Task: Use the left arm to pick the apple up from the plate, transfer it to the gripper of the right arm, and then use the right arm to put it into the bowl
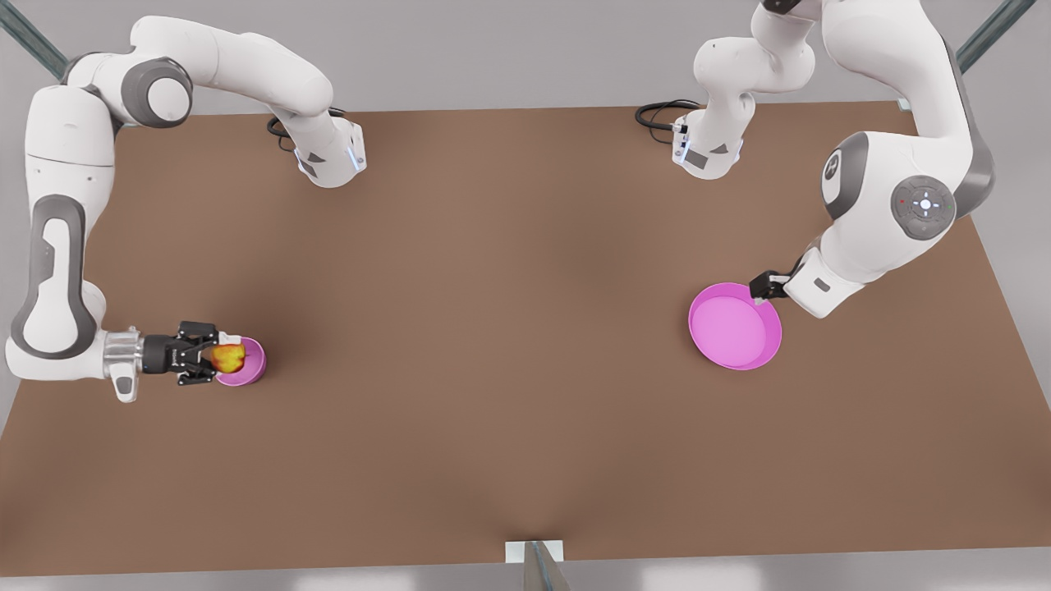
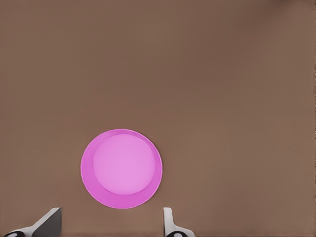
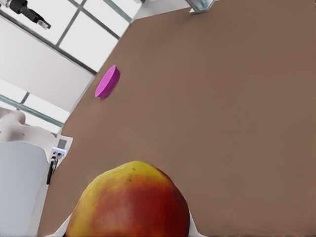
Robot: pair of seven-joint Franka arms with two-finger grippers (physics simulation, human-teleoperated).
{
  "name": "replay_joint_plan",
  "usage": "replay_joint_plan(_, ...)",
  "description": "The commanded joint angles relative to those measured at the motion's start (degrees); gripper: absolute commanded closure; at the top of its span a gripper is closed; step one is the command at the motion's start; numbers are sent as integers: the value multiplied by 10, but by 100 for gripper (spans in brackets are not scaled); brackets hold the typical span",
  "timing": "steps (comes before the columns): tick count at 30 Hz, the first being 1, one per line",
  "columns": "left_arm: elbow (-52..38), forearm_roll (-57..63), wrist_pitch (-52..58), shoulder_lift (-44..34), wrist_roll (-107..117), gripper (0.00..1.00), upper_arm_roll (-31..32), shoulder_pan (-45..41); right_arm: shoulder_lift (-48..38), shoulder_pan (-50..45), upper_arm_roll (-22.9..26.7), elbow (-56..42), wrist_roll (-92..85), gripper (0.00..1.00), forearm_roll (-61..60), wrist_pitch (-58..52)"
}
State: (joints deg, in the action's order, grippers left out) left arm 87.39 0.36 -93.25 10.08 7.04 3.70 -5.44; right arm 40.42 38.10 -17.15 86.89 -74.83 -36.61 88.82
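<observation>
The red and yellow apple (image 1: 229, 356) is held in my right gripper (image 1: 215, 356), whose fingers are shut on it at the front view's left. The gripper lies level, and the apple hangs over the left rim of the small pink bowl (image 1: 254, 362). Close up in the right wrist view, the apple (image 3: 131, 202) sits between the fingers, with the plate (image 3: 107, 82) far off. My left gripper (image 1: 764, 290) hovers open by the far rim of the magenta plate (image 1: 733, 326) at the front view's right. In the left wrist view the plate (image 2: 121, 168) lies bare beyond the spread fingertips (image 2: 169, 219).
The brown table (image 1: 493, 328) spreads wide between bowl and plate. Both arm bases (image 1: 328, 156) stand at its far edge with black cables beside them. A small metal post (image 1: 535, 558) stands at the near edge.
</observation>
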Motion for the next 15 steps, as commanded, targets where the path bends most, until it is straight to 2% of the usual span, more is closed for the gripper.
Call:
replay_joint_plan(1, 0, -5, 1, -1, -36, 0, 0, 0, 0, 0, 0, -1, 3, 37, 45, 28)
replay_joint_plan(15, 0, -8, 1, 3, -36, 0, 0, -1, 8, -14, 4, 0, 79, 37, 161, 92)
